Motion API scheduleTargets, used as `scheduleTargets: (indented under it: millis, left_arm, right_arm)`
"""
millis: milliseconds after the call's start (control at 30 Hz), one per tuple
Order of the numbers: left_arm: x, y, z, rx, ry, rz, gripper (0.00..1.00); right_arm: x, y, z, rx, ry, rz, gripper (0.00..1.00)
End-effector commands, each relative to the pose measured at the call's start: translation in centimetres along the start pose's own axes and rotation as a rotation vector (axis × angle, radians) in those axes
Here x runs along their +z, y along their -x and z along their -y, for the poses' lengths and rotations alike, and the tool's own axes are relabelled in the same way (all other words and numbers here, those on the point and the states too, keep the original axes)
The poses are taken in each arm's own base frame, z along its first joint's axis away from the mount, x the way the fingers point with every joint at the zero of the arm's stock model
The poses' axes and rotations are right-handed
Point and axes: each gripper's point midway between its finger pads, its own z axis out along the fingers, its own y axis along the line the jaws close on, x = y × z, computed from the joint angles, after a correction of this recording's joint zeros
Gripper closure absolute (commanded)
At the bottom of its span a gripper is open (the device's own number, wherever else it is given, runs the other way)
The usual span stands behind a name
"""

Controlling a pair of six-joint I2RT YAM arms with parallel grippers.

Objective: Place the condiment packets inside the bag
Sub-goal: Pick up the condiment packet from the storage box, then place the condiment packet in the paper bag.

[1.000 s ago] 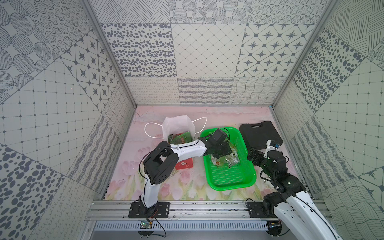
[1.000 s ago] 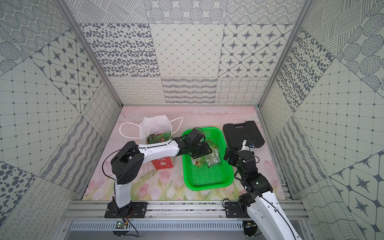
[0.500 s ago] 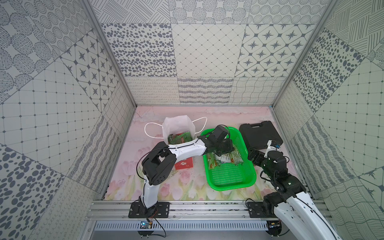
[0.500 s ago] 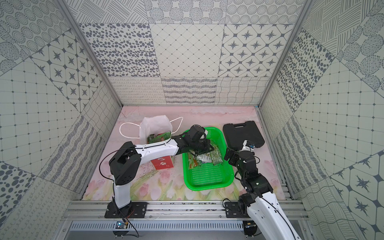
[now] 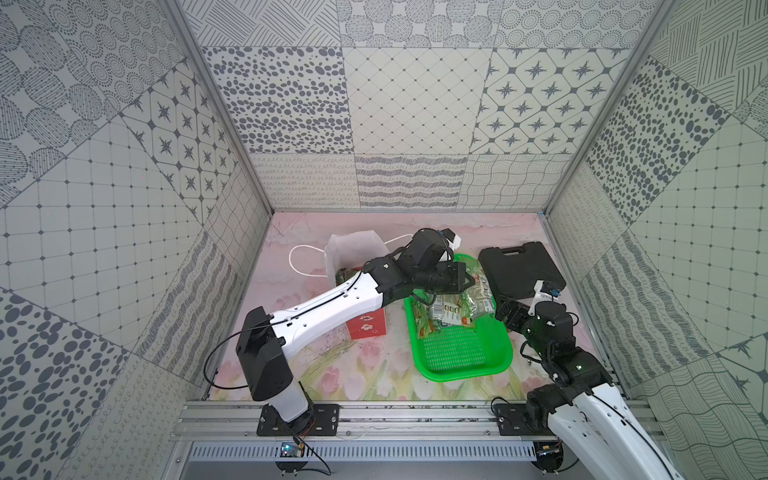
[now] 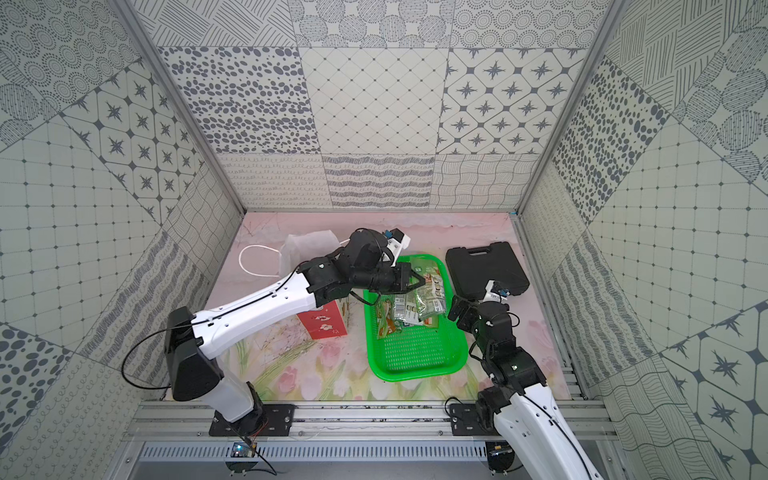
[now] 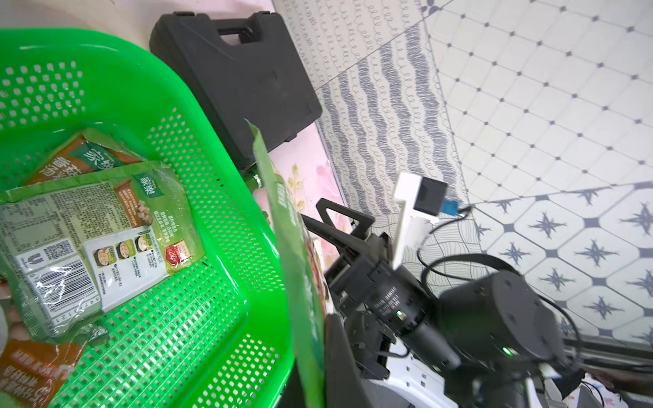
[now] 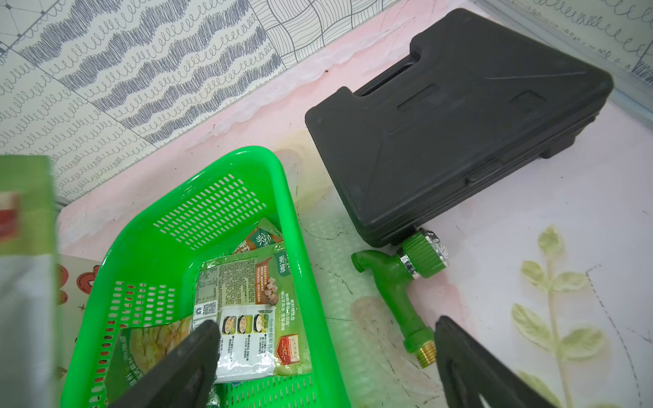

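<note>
**Left jaws clamp one sauce packet above the basket**

The left gripper (image 5: 467, 279) has its jaws pinched flat on a single green packet (image 7: 300, 268). The packet stands edge-on between them, above the green basket (image 5: 461, 372). Just below the jaws the other packets (image 5: 451, 311) lie in a loose heap on the basket floor, one of them turned barcode-up.

Back along the arm from those jaws stands the bag (image 5: 353, 249), white above and red below. It is upright on the table just beside the basket, with the forearm crossing in front of its open mouth. A bit of green shows inside.

Across the basket, just outside its rim, the right gripper (image 8: 325, 325) hangs with its jaws spread wide and nothing between them, over the flowered mat (image 8: 565, 247). Just ahead of those open jaws lies a green plastic tap (image 8: 399, 282). Beyond it, right beside the tap's capped end, sits a closed black case (image 8: 459, 123) near the side wall.
</note>
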Motion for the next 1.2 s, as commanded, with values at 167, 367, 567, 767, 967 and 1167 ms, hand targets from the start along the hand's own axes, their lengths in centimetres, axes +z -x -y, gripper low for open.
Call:
scheduleTargets:
  millis: [167, 367, 567, 767, 967, 1167]
  left_arm:
    - [-10.8, -0.2, 1.9, 0.220, 0.127, 0.045, 1.00]
    - [-18.1, 1.6, 1.7, 0.320, 0.271, 0.207, 1.00]
    - [-23.1, 2.9, 0.0, 0.367, 0.434, 0.310, 1.00]
    - [-26.2, 4.0, -2.8, 0.372, 0.619, 0.363, 1.00]
    - [-27.7, 4.9, -5.8, 0.339, 0.783, 0.349, 1.00]
    - [-26.9, 5.6, -9.7, 0.238, 0.848, 0.257, 1.00]
  right_arm:
    - [0.1, 0.2, -0.5, 0.001, 0.030, 0.019, 0.03]
    - [0.2, 0.0, -0.8, 0.001, 0.049, 0.006, 0.03]
    - [0.3, -0.1, -1.0, 0.000, 0.058, 0.003, 0.03]
    - [0.3, -0.2, -1.2, -0.003, 0.071, -0.002, 0.03]
    - [0.4, -0.2, -1.5, -0.002, 0.088, -0.006, 0.03]
    - [0.4, -0.3, -1.7, -0.006, 0.100, -0.011, 0.03]
